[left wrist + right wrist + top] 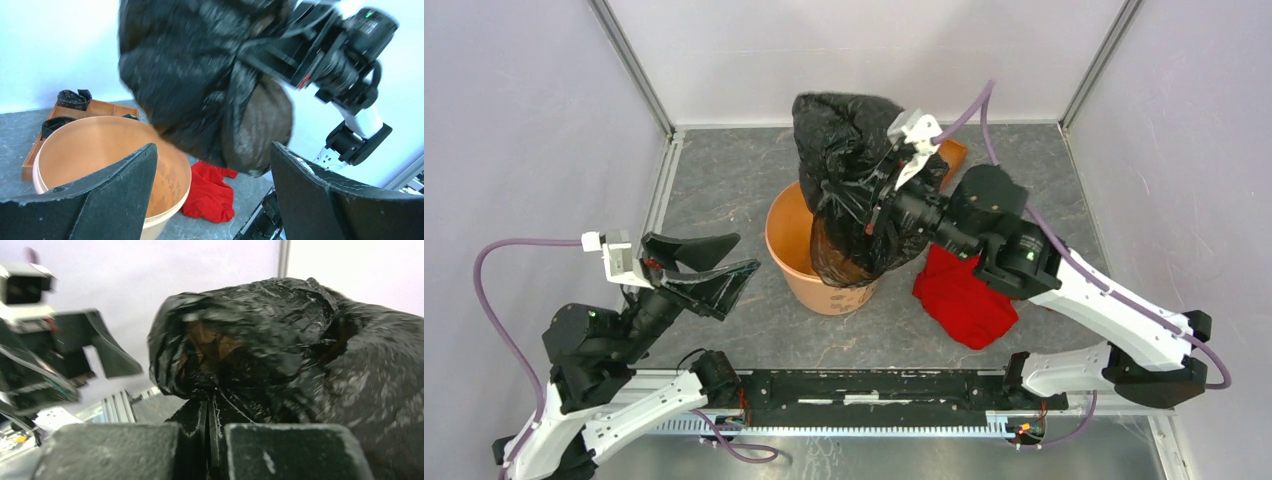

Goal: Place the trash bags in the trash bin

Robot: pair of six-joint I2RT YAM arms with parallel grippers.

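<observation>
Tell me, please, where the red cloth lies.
In the top view, the red cloth lies just right of the trash bin, beneath the right arm.

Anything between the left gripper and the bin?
Only bare table, seen in the top view, between the open left gripper and the bin. The right gripper holds the bag.

trash bag over bin mouth, right half — left half open

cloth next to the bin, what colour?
Plain red cloth; clearest in the top external view.
</observation>
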